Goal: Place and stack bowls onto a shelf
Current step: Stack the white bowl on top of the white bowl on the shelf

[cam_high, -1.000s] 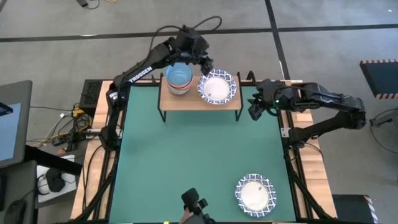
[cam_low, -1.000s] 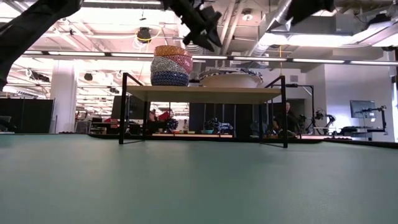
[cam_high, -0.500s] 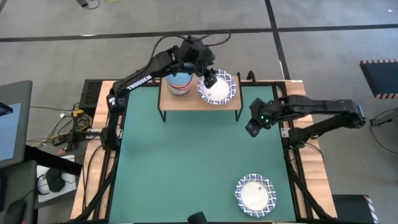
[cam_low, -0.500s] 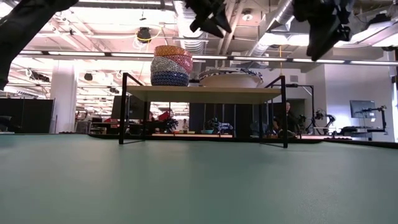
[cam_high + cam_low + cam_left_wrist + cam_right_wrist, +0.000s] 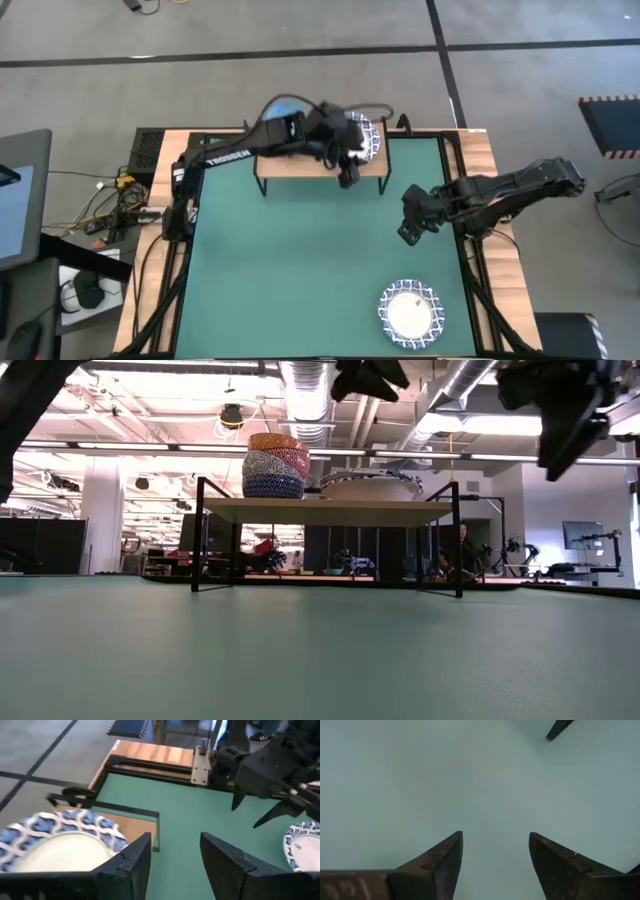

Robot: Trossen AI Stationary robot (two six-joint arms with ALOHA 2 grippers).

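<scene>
Last bowl (image 5: 408, 311) at bench 5 o'clock; right gripper (image 5: 409, 231) empty, jaws apart, should descend there. Left gripper (image 5: 347, 176) jaws apart, empty.

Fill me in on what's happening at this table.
Two dark robot arms are stacking bowls on a low light-wood shelf. A stack of small colourful bowls and a wide white bowl with a blue patterned rim sit on it. Another wide white blue-rimmed bowl waits on the green mat. The left pincer and right pincer, both open, hold nothing.

two dark jointed arms, white "trossen" lettering on the left, black tapered fingers (image 5: 437, 865).
</scene>
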